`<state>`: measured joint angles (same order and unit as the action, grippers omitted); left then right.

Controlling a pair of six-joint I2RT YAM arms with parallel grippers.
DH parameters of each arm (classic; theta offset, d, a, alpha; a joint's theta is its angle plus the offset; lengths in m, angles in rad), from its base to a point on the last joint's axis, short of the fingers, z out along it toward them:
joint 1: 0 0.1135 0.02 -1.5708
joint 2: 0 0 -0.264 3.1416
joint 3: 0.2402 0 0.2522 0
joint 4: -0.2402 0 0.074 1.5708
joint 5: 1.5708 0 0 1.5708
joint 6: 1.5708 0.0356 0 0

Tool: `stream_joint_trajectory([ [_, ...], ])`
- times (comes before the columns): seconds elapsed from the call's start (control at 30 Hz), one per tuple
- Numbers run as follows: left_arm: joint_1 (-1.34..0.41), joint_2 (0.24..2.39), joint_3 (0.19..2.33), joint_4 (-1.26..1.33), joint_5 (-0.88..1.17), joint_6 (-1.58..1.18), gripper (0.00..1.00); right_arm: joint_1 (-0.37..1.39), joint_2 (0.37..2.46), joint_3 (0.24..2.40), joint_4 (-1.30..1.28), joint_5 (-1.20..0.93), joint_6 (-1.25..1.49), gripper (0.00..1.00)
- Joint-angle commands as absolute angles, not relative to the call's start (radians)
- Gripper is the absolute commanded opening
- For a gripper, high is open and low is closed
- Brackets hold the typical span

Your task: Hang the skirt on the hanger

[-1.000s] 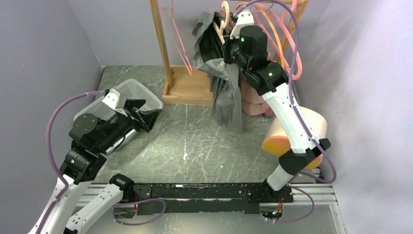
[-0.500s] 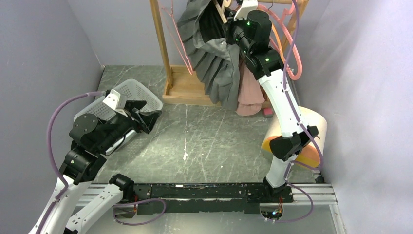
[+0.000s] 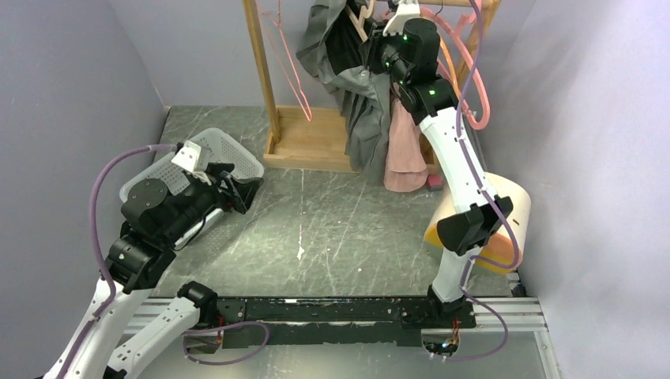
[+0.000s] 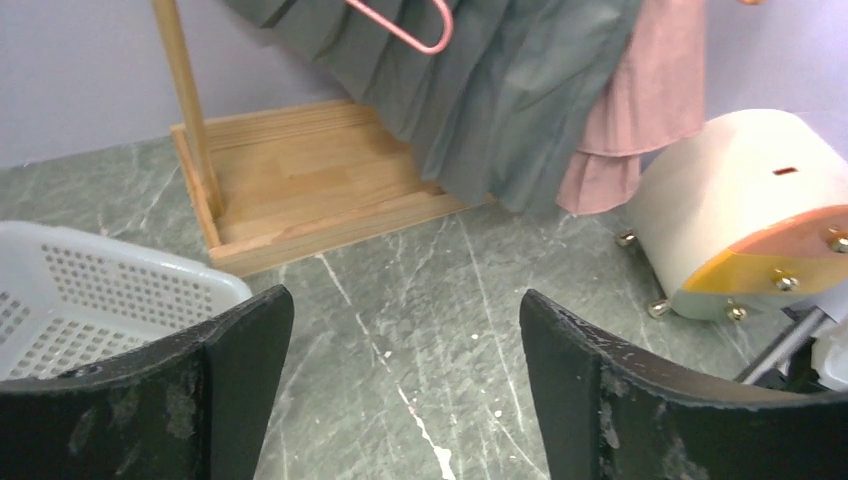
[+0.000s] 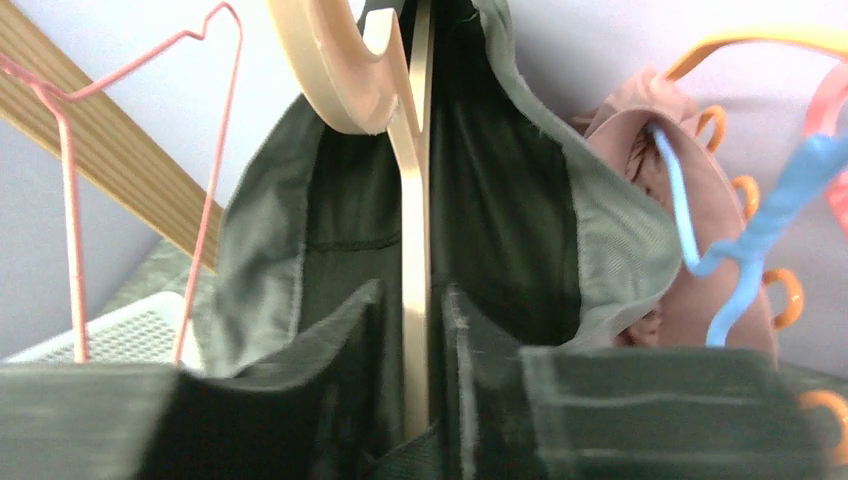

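"While the right arm stands raised at the wooden rack (image 3: 261, 63), what is the right gripper (image 5: 412, 400) doing?" asks the supervisor.

"Right wrist view, sir. Its two fingers (image 5: 330, 400) are opening on either side of the flat stem of the cream hanger (image 5: 410, 230), letting go of it. The hanger stands upright, with its hook curling at the top of the view. Whether the hook sits over the rail cannot be determined."

"And the skirt?"

"The grey skirt (image 3: 359, 103) is on that hanger. The waistband is spread around the stem, with dark lining showing inside. In the overhead view the pleated cloth hangs down in front of the rack's base. Whether the hem touches the base cannot be told."

"Neighbouring items?"

"A pink garment (image 3: 404, 150) hangs just beside the skirt, against it, on the side nearer the right wall. A pink wire hanger (image 3: 288, 63) hangs on the other side, near the rack's post. A cream drum with an orange end (image 3: 513, 197) lies on the table (image 3: 332, 229) beside the right arm."

"Left side?"

"The left gripper (image 4: 400, 390) is high over the table next to the white basket (image 3: 225, 150), well apart from the rack. Its jaws are spread wide with nothing between them."
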<state>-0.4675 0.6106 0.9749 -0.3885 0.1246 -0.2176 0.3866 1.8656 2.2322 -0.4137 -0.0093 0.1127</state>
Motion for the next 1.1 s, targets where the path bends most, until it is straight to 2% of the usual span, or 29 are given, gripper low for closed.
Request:
stream_joint_trajectory([
  [0.0,-0.463,0.643,1.003,-0.427,0.012,-0.228,0.91,0.373,1.769,2.173,-0.363,-0.035,0.154,0.38],
  [0.07,-0.463,0.669,1.009,-0.448,-0.036,-0.238,1.0,0.37,1.717,2.127,-0.344,-0.045,0.169,0.49],
  [0.13,-0.463,0.702,1.015,-0.467,-0.068,-0.243,0.99,0.368,1.667,2.091,-0.327,-0.059,0.184,0.55],
  [0.27,-0.463,0.767,1.017,-0.482,-0.108,-0.266,0.99,0.367,1.569,2.03,-0.304,-0.089,0.207,0.6],
  [0.43,-0.455,0.833,1.019,-0.471,-0.154,-0.299,0.99,0.367,1.447,1.931,-0.318,-0.108,0.232,0.62],
  [0.57,-0.401,0.891,1.038,-0.495,-0.175,-0.337,0.97,0.367,1.305,1.752,-0.3,-0.144,0.263,0.62],
  [0.77,-0.244,0.997,1.042,-0.562,-0.165,-0.417,0.95,0.368,1.068,1.424,-0.202,-0.321,0.266,0.62],
  [0.87,-0.142,1.033,1.014,-0.588,-0.193,-0.448,0.96,0.368,0.997,1.304,-0.167,-0.395,0.266,0.62],
  [1.07,0.101,1.094,0.927,-0.603,-0.098,-0.502,0.93,0.369,0.905,1.083,-0.085,-0.527,0.304,0.63],
])
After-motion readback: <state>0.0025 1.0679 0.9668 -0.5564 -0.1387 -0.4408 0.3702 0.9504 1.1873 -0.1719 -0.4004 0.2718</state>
